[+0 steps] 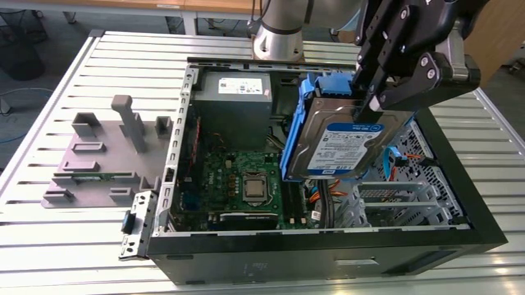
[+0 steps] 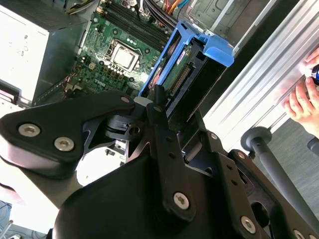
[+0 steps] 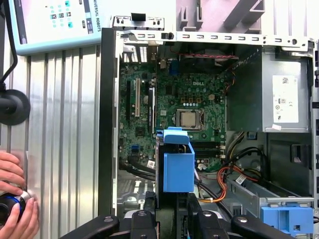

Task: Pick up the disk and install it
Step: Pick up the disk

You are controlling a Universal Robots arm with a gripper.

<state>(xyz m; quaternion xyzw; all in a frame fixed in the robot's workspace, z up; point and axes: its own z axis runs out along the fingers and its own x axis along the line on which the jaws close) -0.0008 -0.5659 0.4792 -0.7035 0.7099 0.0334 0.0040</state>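
Observation:
The disk [image 1: 340, 144], a silver hard drive with a white-and-blue label in a blue plastic carrier, hangs upright and tilted above the open computer case [image 1: 459, 203]. My black gripper [image 1: 369, 101] is shut on its upper edge. In both wrist views the disk's blue carrier [image 3: 178, 164] [image 2: 212, 47] juts out from between my fingers [image 2: 157, 107], edge-on over the green motherboard [image 3: 187, 104]. The metal drive cage [image 1: 394, 196] lies inside the case, below the disk, toward the exterior view's right.
The grey power-supply box [image 1: 233, 98] sits at the case's far end. A grey plastic stand [image 1: 102, 153] with upright posts stands on the slatted metal table [image 1: 49, 239] at the exterior view's left. A person's hands [image 3: 12, 199] hold a small object beside the case. A teach pendant [image 3: 55, 22] lies nearby.

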